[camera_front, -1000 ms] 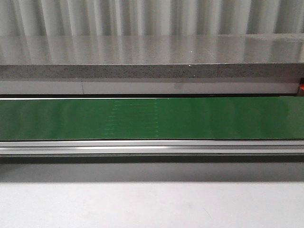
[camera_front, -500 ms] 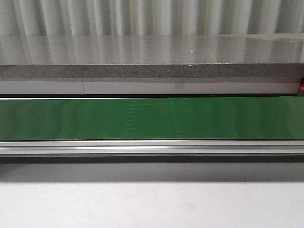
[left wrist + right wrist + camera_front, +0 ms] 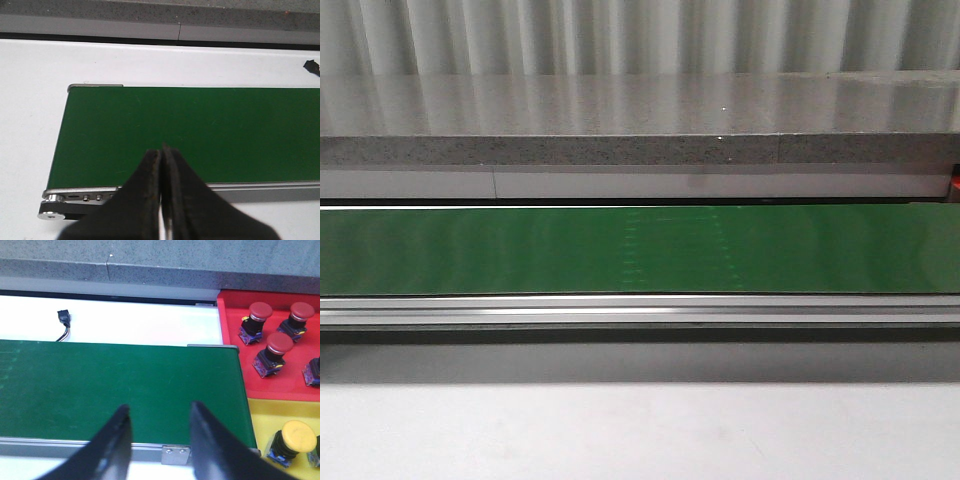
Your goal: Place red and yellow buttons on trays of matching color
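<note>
Belt (image 3: 520, 250) mark seemingly shifted right, left pincer (image 3: 162, 155) closed, right pincer (image 3: 159, 420) open

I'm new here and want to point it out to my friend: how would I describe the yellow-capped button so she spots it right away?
Find the long green conveyor belt and follow it to its end, where a red tray sits beside a yellow tray. On the yellow tray stands the yellow button, by the belt's corner. Its domed cap is yellow, while the red buttons on the neighbouring tray all have red caps.
</note>
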You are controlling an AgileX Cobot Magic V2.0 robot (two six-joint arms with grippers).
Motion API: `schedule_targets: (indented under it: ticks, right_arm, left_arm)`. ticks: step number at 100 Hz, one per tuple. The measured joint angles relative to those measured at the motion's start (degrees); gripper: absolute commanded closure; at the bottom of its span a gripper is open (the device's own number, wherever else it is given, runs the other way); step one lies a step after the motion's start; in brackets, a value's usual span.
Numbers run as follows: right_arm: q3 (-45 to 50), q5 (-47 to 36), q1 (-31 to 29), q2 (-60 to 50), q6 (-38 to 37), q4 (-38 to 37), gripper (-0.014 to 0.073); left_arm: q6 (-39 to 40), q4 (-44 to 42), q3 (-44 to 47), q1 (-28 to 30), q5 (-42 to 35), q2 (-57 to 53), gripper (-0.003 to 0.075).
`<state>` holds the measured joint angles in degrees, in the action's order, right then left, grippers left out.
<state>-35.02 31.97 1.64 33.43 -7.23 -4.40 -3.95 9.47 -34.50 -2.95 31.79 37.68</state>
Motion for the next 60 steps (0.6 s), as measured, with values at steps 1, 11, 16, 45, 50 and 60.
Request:
schedule_targets:
  ticks: [1,11,16,45,50,60]
  right_arm:
    - [0.1,0.2,0.0,-0.2,0.0,0.0,0.0483]
    - [0.5,0.7,0.0,-2.1,0.0,0.0,0.0621]
    - [0.5,0.8,0.0,-2.5,0.0,0.0,0.0667]
    - [0.5,1.4,0.0,-2.7,0.0,0.0,0.0661]
    - [0.5,1.5,0.0,-2.7,0.0,0.0,0.0661]
    - [0.5,1.5,0.0,-2.7,0.0,0.0,0.0661]
  left_arm:
    - [0.0,0.0,0.0,0.0,0.0,0.0,0.0740]
    - [0.0,0.0,0.0,0.0,0.0,0.0,0.0740]
    - [0.0,0.0,0.0,0.0,0.0,0.0,0.0740]
    - [0.0,0.0,0.0,0.0,0.0,0.0,0.0740]
    - [0.0,0.0,0.0,0.0,0.0,0.0,0.0740]
    - [0.0,0.0,0.0,0.0,0.0,0.0,0.0740]
